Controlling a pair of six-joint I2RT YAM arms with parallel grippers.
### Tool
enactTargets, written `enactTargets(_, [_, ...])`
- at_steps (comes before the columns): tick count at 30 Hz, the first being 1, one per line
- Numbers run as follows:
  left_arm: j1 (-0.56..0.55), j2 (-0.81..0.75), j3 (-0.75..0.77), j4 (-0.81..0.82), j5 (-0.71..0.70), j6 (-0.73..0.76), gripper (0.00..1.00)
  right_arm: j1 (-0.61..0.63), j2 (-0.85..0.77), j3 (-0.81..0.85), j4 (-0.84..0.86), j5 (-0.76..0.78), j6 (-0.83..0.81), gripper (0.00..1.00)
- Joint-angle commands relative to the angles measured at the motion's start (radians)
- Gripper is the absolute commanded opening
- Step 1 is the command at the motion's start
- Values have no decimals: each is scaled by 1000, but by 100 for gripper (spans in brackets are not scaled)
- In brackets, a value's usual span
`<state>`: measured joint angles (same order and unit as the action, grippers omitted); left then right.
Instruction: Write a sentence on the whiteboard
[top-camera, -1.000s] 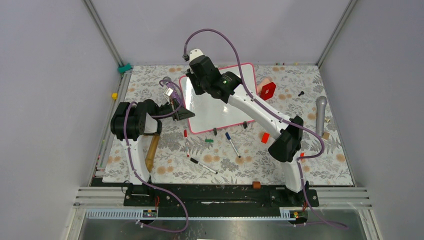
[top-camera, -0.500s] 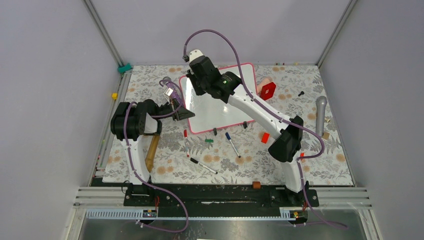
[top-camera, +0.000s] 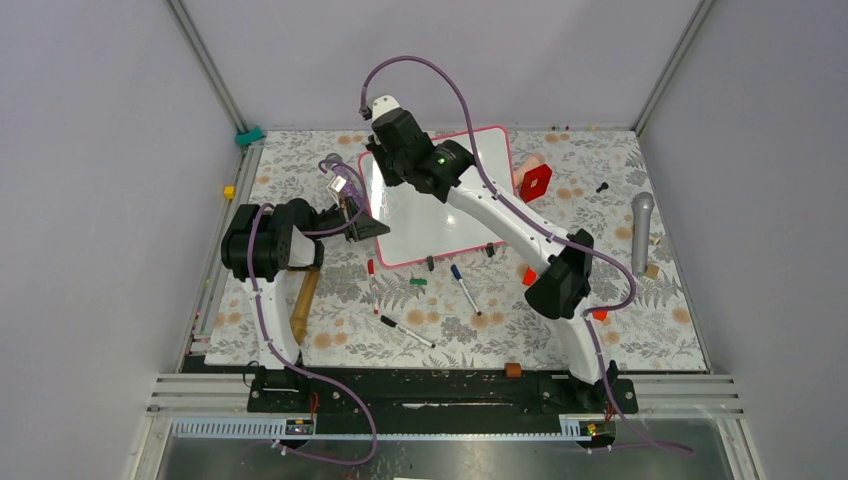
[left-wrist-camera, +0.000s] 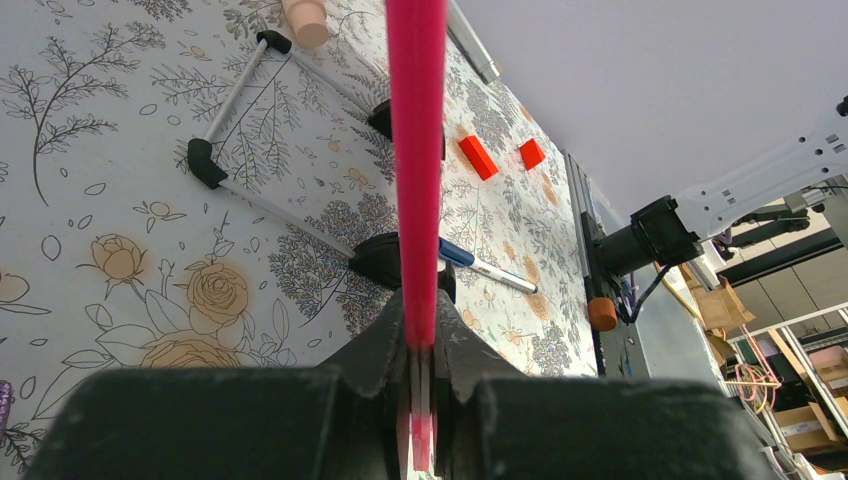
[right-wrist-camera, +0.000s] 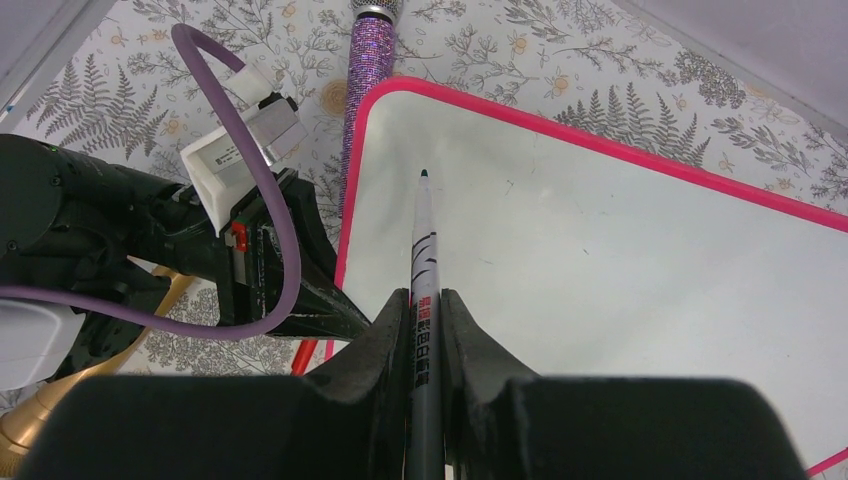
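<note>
Right gripper (right-wrist-camera: 425, 305) pinches my marker (right-wrist-camera: 421, 235) near the whiteboard (right-wrist-camera: 600, 250)'s left edge, maybe touching; left gripper (left-wrist-camera: 420, 345) clamps that edge.

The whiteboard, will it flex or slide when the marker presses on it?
Likely stiff: the whiteboard shows a straight pink edge in the left wrist view. On two small black feet it might skid, though the left gripper clamps its frame.

Glossy pink-framed whiteboard (top-camera: 420, 225), rounded corners

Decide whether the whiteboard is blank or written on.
Blank where visible: the whiteboard shows a bare white surface inside its pink frame, with no writing.
</note>
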<state>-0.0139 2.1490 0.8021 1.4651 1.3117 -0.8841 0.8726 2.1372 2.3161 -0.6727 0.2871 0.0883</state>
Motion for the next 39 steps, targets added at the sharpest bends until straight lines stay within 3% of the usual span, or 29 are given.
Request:
enactTargets(1, [-20,28,17,0,20,-2,0,9,19,66,-13,9,4,0])
enactTargets(14, [-20,29,19,0,19,-7,0,8,58,104,-13,75,-22,0])
enactTargets(39, [-21,33,22,-1,21,-12,0,8,98,136,20,36,-12,0])
